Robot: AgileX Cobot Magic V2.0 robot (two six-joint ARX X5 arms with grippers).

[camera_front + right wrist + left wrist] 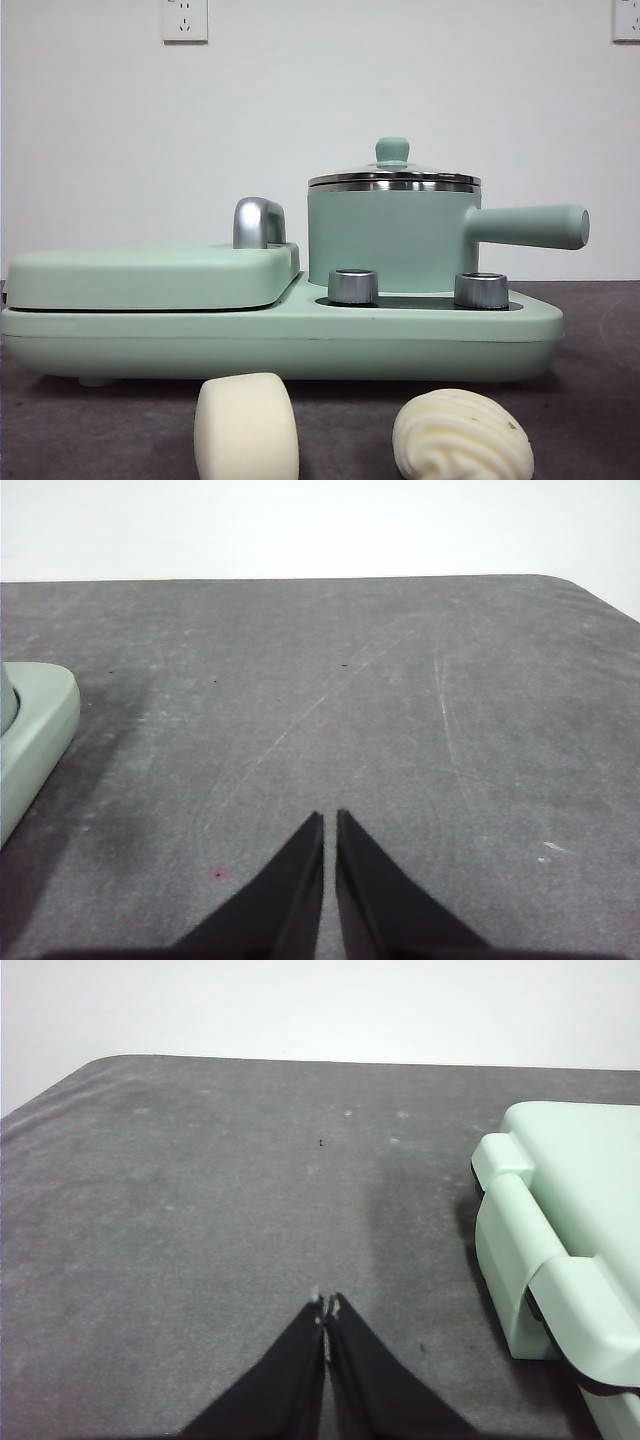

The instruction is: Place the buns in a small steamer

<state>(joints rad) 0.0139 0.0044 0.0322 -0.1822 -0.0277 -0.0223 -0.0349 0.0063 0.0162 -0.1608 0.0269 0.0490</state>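
Note:
Two cream-white buns lie on the dark table in front of the cooker in the front view: a smooth cylinder roll (pixel 246 428) at left and a rounded bun with swirled ridges (pixel 460 438) at right. The small steamer (pixel 392 235) is a mint-green pot with a long side handle and a steel-rimmed lid with a green knob; the lid is on. It stands on the right part of the cooker. My left gripper (pixel 326 1309) is shut and empty above bare table beside the cooker's left end. My right gripper (pixel 330 820) is shut and empty above bare table beside the cooker's right end.
The mint-green cooker base (pixel 300 340) spans most of the front view, with a flat griddle lid (pixel 150 275) and chrome handle (pixel 258 222) at left and two steel knobs (pixel 353 286) in front of the pot. Its corners show in the left wrist view (pixel 560 1250) and right wrist view (pixel 35 730).

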